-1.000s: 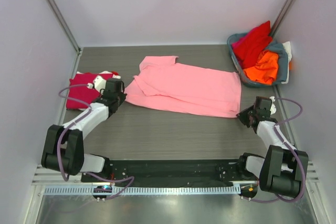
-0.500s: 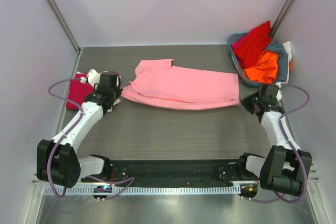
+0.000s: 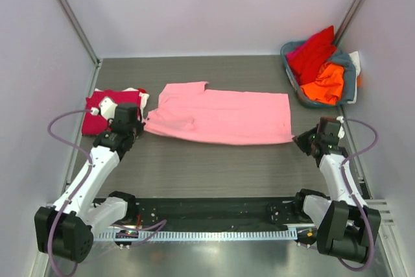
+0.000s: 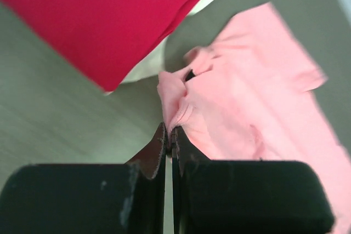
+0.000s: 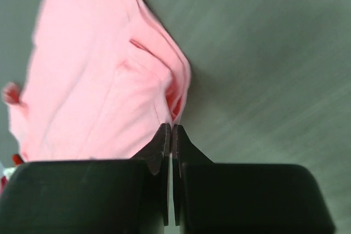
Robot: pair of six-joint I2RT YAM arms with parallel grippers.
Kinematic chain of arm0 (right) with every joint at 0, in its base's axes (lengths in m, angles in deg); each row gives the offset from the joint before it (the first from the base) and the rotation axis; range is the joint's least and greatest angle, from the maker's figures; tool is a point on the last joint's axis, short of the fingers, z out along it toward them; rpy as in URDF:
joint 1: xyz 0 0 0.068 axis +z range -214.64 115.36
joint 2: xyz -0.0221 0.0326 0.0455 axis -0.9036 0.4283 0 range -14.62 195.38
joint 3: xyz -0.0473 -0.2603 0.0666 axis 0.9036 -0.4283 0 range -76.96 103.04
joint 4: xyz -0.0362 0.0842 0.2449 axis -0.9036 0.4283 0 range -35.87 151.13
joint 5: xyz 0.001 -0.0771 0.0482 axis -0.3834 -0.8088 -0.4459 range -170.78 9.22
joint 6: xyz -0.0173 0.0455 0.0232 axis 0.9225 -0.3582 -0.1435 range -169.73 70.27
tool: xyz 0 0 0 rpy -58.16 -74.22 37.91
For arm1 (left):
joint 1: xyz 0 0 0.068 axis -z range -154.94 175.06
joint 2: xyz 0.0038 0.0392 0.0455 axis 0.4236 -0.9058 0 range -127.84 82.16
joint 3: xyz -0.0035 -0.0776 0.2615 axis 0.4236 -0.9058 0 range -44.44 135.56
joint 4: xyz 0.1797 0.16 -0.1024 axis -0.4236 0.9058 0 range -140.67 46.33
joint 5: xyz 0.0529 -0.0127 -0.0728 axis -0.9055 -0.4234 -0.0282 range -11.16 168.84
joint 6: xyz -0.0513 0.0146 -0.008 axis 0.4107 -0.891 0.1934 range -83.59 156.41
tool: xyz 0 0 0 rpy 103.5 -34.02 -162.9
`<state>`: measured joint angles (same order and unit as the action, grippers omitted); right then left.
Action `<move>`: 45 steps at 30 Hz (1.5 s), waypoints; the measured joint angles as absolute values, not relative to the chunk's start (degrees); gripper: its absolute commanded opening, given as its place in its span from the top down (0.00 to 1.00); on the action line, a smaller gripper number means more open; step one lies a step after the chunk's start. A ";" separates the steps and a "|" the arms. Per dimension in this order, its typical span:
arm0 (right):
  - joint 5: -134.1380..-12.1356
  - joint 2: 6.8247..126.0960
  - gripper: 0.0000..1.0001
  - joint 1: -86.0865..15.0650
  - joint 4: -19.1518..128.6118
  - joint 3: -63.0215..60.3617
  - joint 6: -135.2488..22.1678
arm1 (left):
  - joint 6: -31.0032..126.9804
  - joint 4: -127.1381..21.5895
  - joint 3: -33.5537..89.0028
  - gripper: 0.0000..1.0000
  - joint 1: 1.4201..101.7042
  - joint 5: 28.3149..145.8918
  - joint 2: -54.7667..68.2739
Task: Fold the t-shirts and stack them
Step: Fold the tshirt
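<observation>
Fingers [image 4: 155, 154] of the left gripper [image 4: 169, 131] are clamping together on a bunched corner of the light pink t-shirt [image 3: 227, 116], and the cloth is rising out of the narrow slit between the two dark tips. On the other side, the right gripper [image 5: 169, 129] is doing the same, its fingers [image 5: 158, 149] pressing tight on a folded edge of that shirt (several layers of pink are showing at the pinch).

From the top camera, the light pink t-shirt is lying stretched across the middle of the grey table [image 3: 214, 167], its long side running left to right. A flap of cloth is jutting toward the back at its left end. Both arms are reaching to its near corners, the left one at the left corner and the right one at the right corner, and the cloth is looking fairly flat between them.

Left of it, a folded crimson t-shirt [image 3: 97, 107] is resting on the table, partly hidden by the left arm, and a white t-shirt [image 4: 143, 65] is peeking out from under its edge. The left wrist view is showing this small stack just beside the pinched corner. At the back right, the grey-blue basket [image 3: 351, 81] is holding a red t-shirt [image 3: 314, 48] and an orange t-shirt [image 3: 327, 82], heaped loosely and rising above its rim.
</observation>
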<state>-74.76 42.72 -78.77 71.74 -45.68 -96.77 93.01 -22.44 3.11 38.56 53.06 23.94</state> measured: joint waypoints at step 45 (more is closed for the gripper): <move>-77.60 55.57 0.53 -72.52 76.35 -25.85 -84.86 | 79.39 -21.87 18.54 0.00 38.21 63.40 8.21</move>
<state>-77.60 55.57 -72.52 76.35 -25.85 -84.86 79.39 -21.87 18.54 38.21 63.40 8.21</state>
